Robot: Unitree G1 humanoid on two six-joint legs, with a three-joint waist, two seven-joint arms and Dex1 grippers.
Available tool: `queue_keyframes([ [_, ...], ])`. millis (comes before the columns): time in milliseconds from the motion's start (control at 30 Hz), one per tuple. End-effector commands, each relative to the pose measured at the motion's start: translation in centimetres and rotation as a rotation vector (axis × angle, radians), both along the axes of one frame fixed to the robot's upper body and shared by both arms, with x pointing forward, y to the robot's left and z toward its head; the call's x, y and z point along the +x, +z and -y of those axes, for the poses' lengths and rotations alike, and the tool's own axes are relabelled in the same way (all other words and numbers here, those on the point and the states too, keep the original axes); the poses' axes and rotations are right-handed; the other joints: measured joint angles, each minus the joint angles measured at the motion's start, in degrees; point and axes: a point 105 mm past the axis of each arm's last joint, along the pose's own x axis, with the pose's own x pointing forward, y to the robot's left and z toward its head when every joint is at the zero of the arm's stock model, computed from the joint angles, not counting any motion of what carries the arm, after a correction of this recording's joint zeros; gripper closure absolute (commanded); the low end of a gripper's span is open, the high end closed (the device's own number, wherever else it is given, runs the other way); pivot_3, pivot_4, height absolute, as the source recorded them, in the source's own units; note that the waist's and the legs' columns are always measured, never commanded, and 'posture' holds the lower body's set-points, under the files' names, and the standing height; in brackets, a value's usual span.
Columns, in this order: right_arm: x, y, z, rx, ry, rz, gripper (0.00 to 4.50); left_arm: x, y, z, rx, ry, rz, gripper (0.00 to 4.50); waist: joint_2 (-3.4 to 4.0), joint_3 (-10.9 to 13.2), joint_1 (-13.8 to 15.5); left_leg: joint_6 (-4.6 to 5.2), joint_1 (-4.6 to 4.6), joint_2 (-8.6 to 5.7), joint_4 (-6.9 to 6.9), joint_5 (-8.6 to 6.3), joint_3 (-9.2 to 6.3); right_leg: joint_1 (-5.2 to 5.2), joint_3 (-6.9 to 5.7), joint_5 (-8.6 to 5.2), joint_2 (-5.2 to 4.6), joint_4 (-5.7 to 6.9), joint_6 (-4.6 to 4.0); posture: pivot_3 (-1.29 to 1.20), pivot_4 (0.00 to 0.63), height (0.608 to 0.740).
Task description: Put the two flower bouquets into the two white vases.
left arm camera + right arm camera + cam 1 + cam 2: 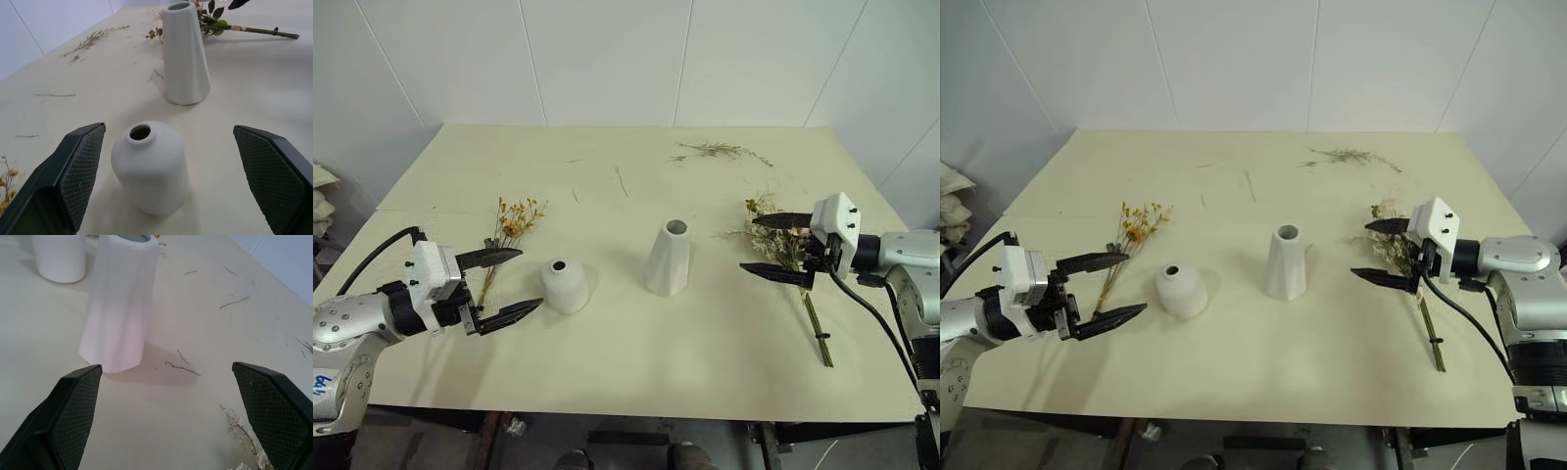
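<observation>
We've got both bouquets flat on the table (607,343), vases standing bare; our left gripper (506,287) and right gripper (773,247) gape wide, holding nothing.

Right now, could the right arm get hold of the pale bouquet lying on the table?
Probably yes. The right gripper hangs over the flower end of the pale bouquet, its fingers spread wide and empty, with nothing between them and the flowers. It likely only needs to lower.

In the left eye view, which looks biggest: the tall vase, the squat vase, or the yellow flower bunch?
1. Yellow flower bunch, longest though thin.
2. Tall vase.
3. Squat vase.
All lie about equally far from the camera, so the order seems fair.
</observation>
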Motion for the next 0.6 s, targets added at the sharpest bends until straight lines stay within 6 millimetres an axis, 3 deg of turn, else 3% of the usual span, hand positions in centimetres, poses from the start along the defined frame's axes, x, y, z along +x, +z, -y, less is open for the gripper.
queue_keyframes([
  [33,0.2,1.1,-0.3,-0.007,0.019,0.041,0.0,-0.5,0.8,0.3,-0.008,-0.007,0.036,0.02,0.0,0.0,-0.14,0.0,0.0,0.0,0.0,0.0,0.0,0.0,0.0,0.0,0.0,0.0,0.0,0.0,0.15,0.74],
  [200,1.0,1.1,-0.7,0.014,0.033,0.033,0.0,-1.1,1.5,-1.3,-0.016,0.078,0.06,0.02,-0.01,0.0,-0.56,0.0,0.0,0.0,-0.01,0.0,0.0,-0.01,0.01,0.0,0.0,-0.01,0.0,0.0,0.15,0.74],
  [300,1.0,1.6,-1.7,0.021,0.079,0.048,0.0,-1.3,2.5,-4.0,-0.048,0.179,0.045,0.02,-0.01,0.01,-0.65,0.0,-0.01,0.0,-0.02,0.0,0.0,-0.04,0.01,0.0,0.0,-0.01,-0.01,0.0,0.15,0.74],
  [467,1.2,3.6,-3.2,0.061,0.123,0.093,0.0,-3.2,1.6,-7.4,-0.112,0.252,-0.227,0.02,-0.02,0.01,-1.57,0.01,0.0,0.0,-0.02,-0.01,0.01,-0.04,0.02,0.0,0.0,0.04,-0.02,0.0,0.15,0.74],
  [600,1.0,4.9,-4.6,0.086,0.148,0.13,0.0,-3.5,1.4,-10.2,-0.112,0.358,-0.292,0.02,-0.03,0.03,-1.47,0.03,0.01,0.01,-0.04,-0.02,0.01,-0.07,0.01,-0.02,0.01,0.06,-0.04,0.0,0.15,0.74],
])
